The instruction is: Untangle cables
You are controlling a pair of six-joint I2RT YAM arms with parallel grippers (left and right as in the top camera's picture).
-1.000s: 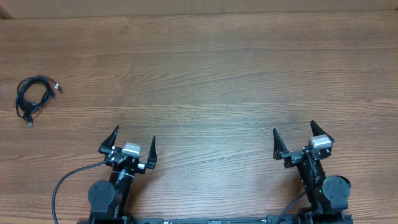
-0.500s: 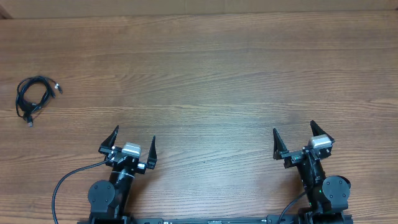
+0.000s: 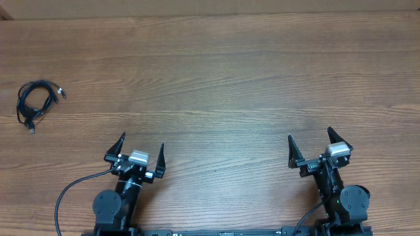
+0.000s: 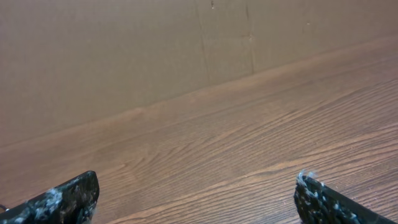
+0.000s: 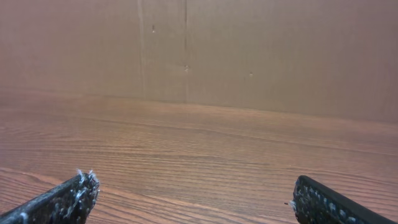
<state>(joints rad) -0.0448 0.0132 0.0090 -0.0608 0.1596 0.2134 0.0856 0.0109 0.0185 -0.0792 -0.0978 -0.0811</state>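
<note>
nothing has moved: cables (image 3: 34, 105) lie bunched far left; left gripper (image 3: 142, 140) and right gripper (image 3: 310, 134) gape empty.

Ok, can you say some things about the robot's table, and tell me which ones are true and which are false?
1. The cables lie in a small bunch near the left edge of the table. True.
2. The left pincer is holding the cables. False: it is open and empty, well apart from them.
3. The right pincer is open and holds nothing. True.
4. The cables lie closer to the right pincer than to the left pincer. False: they are on the left pincer's side.
</note>
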